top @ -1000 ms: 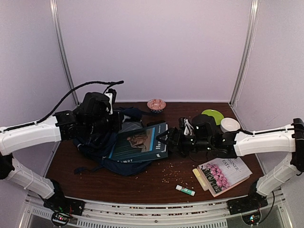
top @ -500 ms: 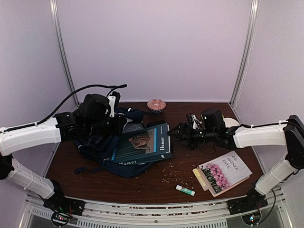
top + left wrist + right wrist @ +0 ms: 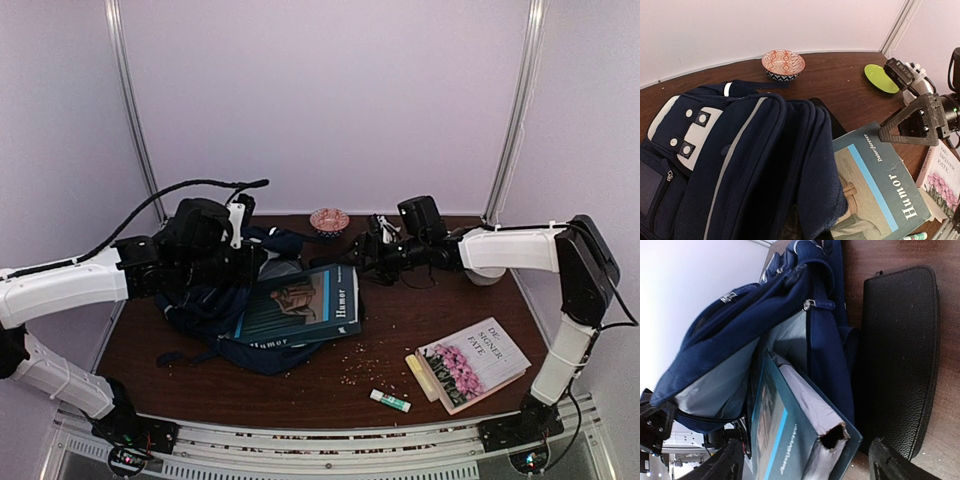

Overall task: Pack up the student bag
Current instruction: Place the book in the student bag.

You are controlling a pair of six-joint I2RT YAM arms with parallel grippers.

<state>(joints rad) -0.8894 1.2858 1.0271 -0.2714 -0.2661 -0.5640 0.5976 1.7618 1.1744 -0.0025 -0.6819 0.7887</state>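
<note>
Snag risk: teal book half inside navy-blue white-striped fabric student bag on bench. At bag's top, left hand pinched shut; beside bag's mouth, right hand wide open, empty. Could jam on grey lining if shoved off-centre.

Legible print: found on two book covers only.
On the teal book, "Humor" was read in large white letters beside a blue band, and the same word was made out on it in the top view. A smaller line of print along that blue band was noted but could not be read with certainty. On the flowered book, pale with pink blooms, "DE", "SIGNER" and "FATE" were read in stacked dark capitals, the middle word less surely. Print on the small white-and-green tube was too small to be read.
</note>
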